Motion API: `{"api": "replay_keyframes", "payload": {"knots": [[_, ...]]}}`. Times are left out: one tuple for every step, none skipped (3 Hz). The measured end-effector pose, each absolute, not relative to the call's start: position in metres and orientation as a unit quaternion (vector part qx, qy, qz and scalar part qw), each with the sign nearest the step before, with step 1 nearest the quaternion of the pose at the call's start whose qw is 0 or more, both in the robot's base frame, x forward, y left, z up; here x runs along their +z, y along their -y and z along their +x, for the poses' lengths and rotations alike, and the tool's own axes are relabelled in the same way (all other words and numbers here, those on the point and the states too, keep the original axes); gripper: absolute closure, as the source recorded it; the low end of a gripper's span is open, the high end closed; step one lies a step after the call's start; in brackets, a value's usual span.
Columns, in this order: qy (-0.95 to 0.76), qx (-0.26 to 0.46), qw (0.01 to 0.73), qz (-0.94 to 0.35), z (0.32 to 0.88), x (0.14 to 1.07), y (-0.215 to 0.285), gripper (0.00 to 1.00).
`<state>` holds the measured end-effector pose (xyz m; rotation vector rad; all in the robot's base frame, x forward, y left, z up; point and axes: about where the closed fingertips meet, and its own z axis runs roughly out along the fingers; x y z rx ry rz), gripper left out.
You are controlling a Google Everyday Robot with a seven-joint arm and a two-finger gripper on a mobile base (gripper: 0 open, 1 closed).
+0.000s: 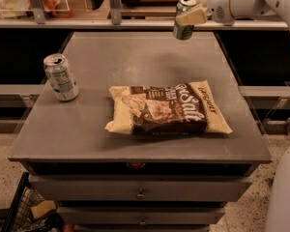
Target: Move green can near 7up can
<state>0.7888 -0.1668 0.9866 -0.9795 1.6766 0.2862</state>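
The green can [183, 27] hangs in the air above the far right part of the grey table [135, 62], held upright. My gripper [189, 16] comes in from the upper right on a white arm and is shut on the can's upper half. The 7up can [61, 77], silver-white with green print, stands upright near the table's left edge, far from the green can.
A brown and cream snack bag [166, 108] lies flat across the table's middle front, in front of the two cans. A shelf with a rail [87, 21] runs behind the table. Drawers [140, 192] sit under the table's front edge.
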Motion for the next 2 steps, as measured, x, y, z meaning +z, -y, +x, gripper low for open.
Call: {"api": "replay_keyframes", "payload": {"knots": [[-0.709, 0.129, 0.542, -0.433, 0.780, 0.984, 0.164, 1.00], [-0.698, 0.138, 0.537, -0.452, 0.780, 0.983, 0.147, 1.00]]}}
